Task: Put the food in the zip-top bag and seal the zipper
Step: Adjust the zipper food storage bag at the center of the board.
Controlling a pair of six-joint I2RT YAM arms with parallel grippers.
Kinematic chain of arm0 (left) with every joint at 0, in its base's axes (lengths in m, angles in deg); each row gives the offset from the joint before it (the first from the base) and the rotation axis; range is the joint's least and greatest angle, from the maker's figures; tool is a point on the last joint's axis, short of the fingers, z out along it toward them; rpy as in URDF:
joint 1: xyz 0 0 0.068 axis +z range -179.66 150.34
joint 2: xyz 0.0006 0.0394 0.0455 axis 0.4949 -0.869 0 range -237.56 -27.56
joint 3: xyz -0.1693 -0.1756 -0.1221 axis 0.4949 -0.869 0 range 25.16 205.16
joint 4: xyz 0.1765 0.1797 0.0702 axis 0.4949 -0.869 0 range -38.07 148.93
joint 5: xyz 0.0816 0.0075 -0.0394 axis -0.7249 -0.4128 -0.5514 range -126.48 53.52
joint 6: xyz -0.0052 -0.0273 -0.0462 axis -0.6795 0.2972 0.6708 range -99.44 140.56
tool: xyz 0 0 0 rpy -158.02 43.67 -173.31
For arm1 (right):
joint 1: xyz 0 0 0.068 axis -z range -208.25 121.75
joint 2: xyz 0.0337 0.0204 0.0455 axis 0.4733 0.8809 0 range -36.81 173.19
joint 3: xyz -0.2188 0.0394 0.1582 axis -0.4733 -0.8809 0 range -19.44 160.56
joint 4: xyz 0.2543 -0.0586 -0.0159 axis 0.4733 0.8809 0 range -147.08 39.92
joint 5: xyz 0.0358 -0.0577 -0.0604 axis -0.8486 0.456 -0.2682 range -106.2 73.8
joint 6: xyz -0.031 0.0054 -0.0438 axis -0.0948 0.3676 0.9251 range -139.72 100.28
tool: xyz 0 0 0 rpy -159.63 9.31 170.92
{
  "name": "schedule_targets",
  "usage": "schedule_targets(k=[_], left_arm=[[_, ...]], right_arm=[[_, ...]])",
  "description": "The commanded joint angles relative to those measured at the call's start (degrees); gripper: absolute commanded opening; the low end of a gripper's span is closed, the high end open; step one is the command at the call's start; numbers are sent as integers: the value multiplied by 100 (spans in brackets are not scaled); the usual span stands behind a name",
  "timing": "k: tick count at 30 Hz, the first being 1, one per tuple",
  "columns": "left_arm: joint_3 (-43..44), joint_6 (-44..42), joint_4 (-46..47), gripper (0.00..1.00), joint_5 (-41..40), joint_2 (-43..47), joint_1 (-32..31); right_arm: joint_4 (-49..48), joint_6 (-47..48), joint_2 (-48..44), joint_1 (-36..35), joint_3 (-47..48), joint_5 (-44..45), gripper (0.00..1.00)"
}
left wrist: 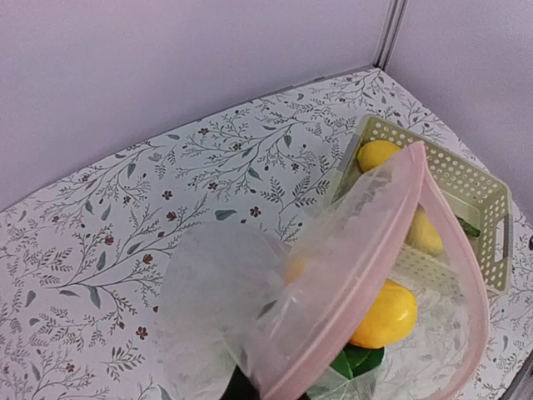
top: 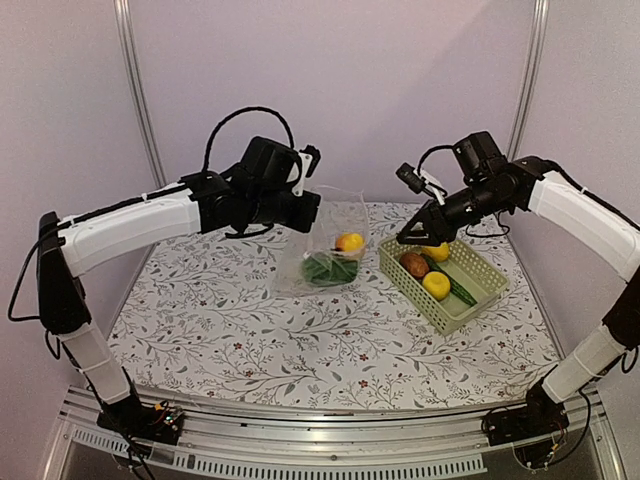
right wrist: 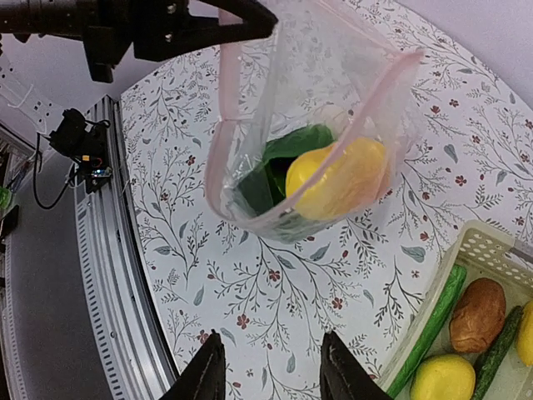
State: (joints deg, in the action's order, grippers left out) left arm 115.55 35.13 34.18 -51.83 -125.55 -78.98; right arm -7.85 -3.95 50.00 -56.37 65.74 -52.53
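The left claw (top: 303, 208) pinches the pink zipper (left wrist: 454, 233) of the zip-top bag (top: 322, 240), mid frame. Inside are a yellow fruit (top: 350, 242) and a leafy green (top: 328, 268). The right claw (right wrist: 273, 373) is partly open and empty, near the green basket (top: 487, 290) on the counter (top: 220, 320).

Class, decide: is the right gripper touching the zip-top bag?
Apart. The right wrist view shows the right gripper with its jaws open and empty over the table, and the zip-top bag clear ahead of them.

White arm shells (top: 130, 232), blk joints (top: 250, 195), cables (top: 250, 109), prob. blk pincers (right wrist: 271, 379).
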Motion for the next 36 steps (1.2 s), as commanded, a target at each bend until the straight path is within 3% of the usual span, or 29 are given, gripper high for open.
schedule_targets(k=[1, 6, 15, 21, 30, 34, 36], left_arm=[[74, 29, -110, 0, 422, -301, 25], [180, 16, -93, 0, 679, -214, 23], [468, 44, -559, 0, 1480, -177, 35], [374, 91, -605, 0, 1634, 2, 61], [389, 153, -692, 0, 1816, 160, 88], [385, 148, -694, 0, 1855, 214, 98], [368, 123, -702, 0, 1869, 228, 101]], right_arm=[[-481, 715, -27, -661, -64, 651, 37], [-419, 1813, -73, -1545, 171, 1107, 36], [-912, 2914, 372, -2562, 45, 3052, 39], [-1387, 3238, 677, -2875, -180, 4059, 43], [-1477, 2993, 1005, -3340, -315, 4407, 48], [-1626, 2792, 1181, -3360, -321, 4615, 40], [-1673, 2708, 1248, -3358, -260, 4651, 23]])
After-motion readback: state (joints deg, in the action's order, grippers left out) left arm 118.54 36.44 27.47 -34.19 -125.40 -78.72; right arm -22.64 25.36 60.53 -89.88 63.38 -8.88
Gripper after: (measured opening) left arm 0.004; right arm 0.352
